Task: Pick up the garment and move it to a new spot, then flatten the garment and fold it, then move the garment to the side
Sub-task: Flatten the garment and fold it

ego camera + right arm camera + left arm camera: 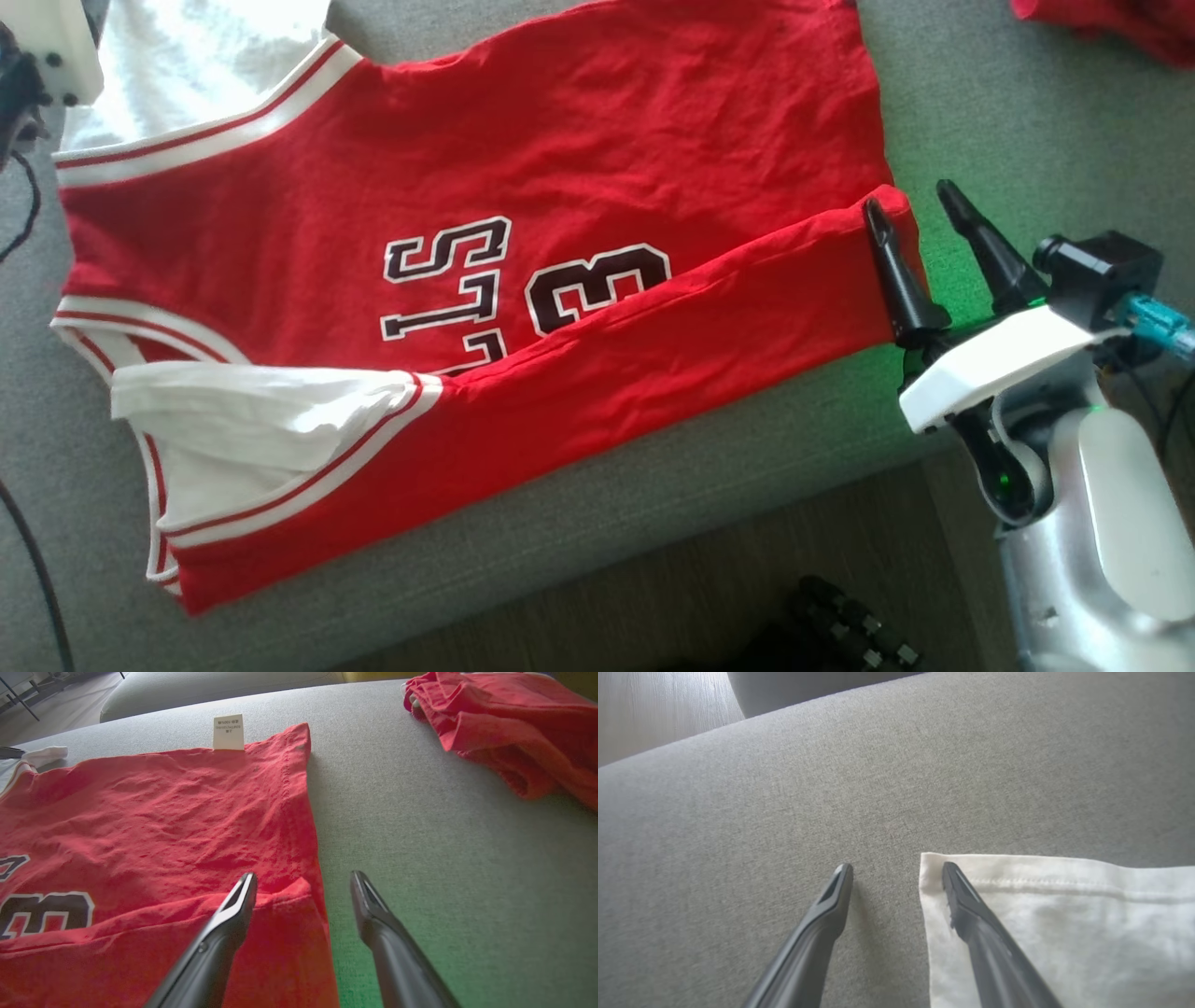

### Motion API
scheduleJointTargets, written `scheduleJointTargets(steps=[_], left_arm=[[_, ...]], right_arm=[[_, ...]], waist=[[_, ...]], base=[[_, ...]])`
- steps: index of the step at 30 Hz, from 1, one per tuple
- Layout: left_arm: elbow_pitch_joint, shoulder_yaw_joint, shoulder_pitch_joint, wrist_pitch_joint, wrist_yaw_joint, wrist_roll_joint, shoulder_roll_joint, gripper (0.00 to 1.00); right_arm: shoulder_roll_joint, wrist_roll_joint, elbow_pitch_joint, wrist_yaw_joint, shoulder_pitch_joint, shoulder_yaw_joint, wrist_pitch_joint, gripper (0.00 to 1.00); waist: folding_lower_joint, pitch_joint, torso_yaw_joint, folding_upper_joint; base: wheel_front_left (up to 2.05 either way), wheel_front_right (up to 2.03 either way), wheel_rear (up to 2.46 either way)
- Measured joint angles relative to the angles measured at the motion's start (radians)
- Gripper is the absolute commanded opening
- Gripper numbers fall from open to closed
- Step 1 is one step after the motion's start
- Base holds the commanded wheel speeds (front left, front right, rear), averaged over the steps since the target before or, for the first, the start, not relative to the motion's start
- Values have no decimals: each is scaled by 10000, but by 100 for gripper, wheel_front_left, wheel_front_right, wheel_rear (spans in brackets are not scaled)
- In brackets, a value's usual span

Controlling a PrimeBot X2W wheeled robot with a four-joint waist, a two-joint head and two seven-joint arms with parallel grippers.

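Note:
The garment (pixel 523 243), a red jersey with white sleeves and black lettering, lies spread on a grey cushion (pixel 1008 103). Its near long edge is folded over onto the body. My right gripper (pixel 920 215) stands open at the jersey's right corner. In the right wrist view, one finger of the right gripper (pixel 303 879) hangs over the folded red corner (pixel 280 905) and the other over bare cushion. My left gripper (pixel 896 872) is open too, straddling the corner of a white sleeve (pixel 1041 905), with nothing between its fingers.
A second red cloth (pixel 514 732) lies crumpled at the cushion's far right, also in the head view (pixel 1111 23). A white label (pixel 228 731) sticks out at the jersey's far hem. Wooden floor (pixel 747 560) runs below the cushion's front edge.

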State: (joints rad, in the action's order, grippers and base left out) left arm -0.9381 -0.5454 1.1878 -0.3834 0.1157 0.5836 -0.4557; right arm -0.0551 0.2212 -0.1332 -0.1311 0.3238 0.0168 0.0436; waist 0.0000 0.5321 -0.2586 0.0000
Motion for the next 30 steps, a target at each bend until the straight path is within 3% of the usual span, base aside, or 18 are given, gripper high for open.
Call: scheduleJointTargets(steps=[7, 8, 10, 14, 22, 26, 30], left_arm=[[-261, -236, 366, 21, 84, 297, 140, 100], [-261, -268, 367, 0, 84, 366, 173, 96], [-253, -322, 368, -171, 86, 554, 207, 81], [138, -790, 368, -658, 88, 1024, 198, 0], [598, -1409, 329, -359, 151, 1404, -174, 0], [667, -1628, 322, -128, 151, 1586, -272, 0], [805, -1941, 324, -19, 151, 1772, -295, 0]], right_arm=[[0, -2, -6, 0, 332, 59, -2, 100], [0, -4, -4, 0, 339, 79, -2, 100], [0, -4, -10, 0, 338, 98, -2, 100], [0, -17, 0, 0, 339, 134, 0, 100], [0, -171, -12, 0, 686, 19, 230, 100], [-2, -257, -359, 0, 1996, -213, 683, 100], [-4, -257, -1530, 0, 3648, -364, 1254, 100]], waist=[[0, 182, 22, 0], [0, 177, 29, 0], [-1, 159, 48, 0], [-1, 133, 99, 0], [0, 54, 94, 0], [-1, -84, 81, 0], [0, -159, 171, 0]], base=[[0, 0, 0], [0, 0, 0], [0, 0, 0], [0, 0, 0], [0, 0, 0], [0, 0, 0], [0, 0, 0]])
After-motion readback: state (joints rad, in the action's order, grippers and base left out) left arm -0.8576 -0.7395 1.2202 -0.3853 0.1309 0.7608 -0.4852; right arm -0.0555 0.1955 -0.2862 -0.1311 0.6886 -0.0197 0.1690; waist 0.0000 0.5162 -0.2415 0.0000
